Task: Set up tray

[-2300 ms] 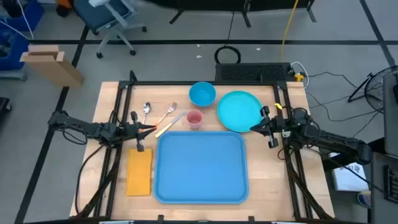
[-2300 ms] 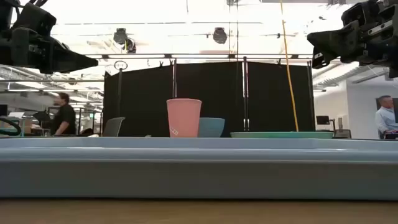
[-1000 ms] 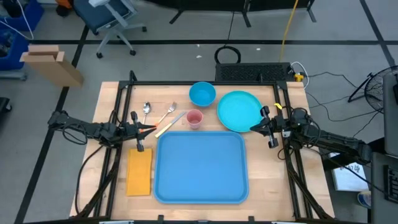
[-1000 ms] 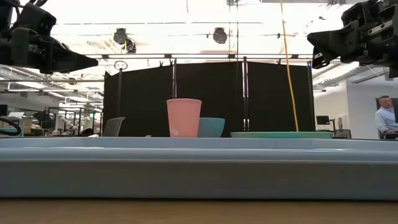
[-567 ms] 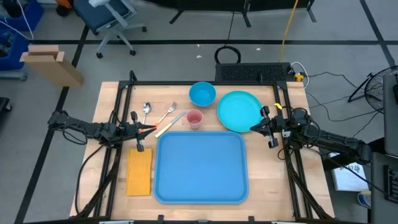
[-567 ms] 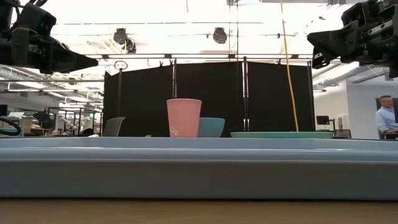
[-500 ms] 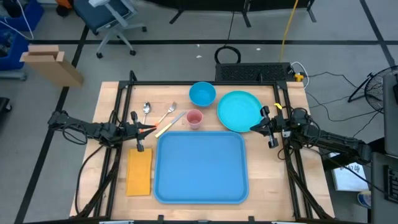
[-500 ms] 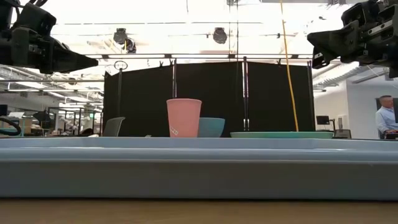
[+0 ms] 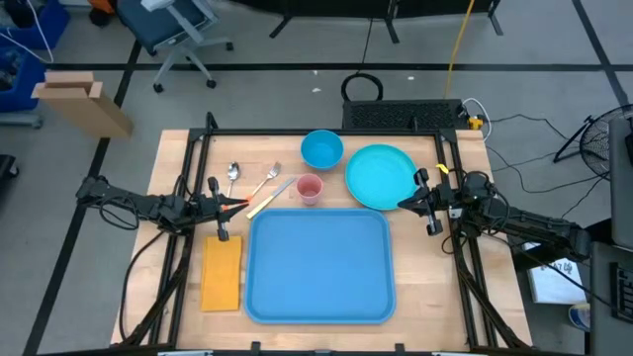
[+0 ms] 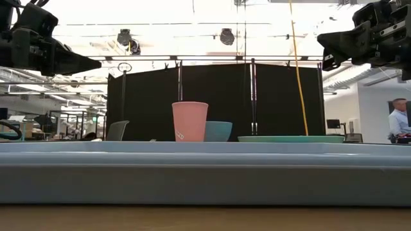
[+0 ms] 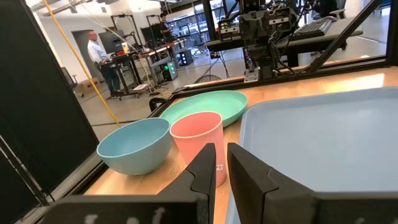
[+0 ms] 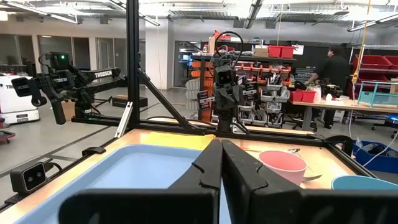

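The large light-blue tray (image 9: 316, 267) lies flat on the wooden table, toward its near edge, with nothing on it. My left gripper (image 9: 240, 206) hovers level at the tray's far left corner, above the table; its fingers (image 11: 211, 168) are all but together and hold nothing. My right gripper (image 9: 403, 205) hovers shut and empty at the tray's far right corner, over the near rim of the teal plate (image 9: 381, 176). In the low view both grippers, left (image 10: 96, 64) and right (image 10: 320, 40), hang well above the tray's rim (image 10: 205, 173).
Beyond the tray's far edge stand a pink cup (image 9: 310, 188), a blue bowl (image 9: 321, 148) and the plate. A spoon (image 9: 232, 173), a fork (image 9: 267, 180) and a pale knife (image 9: 267, 200) lie at the far left. A yellow-orange napkin (image 9: 223, 274) lies left of the tray.
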### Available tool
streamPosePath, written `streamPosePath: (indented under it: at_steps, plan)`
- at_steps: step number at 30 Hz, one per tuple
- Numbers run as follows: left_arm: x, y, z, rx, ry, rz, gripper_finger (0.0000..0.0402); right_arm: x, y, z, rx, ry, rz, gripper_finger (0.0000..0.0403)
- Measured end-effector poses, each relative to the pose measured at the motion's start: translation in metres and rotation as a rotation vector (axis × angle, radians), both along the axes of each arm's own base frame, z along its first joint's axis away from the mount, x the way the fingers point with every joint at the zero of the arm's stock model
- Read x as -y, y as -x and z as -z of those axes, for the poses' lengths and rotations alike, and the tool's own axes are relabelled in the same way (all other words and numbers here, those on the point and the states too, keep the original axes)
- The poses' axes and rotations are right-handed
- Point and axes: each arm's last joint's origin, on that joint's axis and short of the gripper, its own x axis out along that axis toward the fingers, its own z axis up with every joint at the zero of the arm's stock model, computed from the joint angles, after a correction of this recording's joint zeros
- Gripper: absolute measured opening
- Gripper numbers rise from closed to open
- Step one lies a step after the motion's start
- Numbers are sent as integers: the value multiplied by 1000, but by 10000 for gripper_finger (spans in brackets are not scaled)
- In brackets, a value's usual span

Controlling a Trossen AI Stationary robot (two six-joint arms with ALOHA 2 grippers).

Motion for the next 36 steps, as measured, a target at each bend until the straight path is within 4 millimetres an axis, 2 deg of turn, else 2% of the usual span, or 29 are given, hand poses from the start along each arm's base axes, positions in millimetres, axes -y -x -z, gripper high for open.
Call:
streamPosePath:
  at_steps: [36]
  plan:
    - [0,0,0,-1,-4,0,47,0,1,-4,32,-14,-7,0]
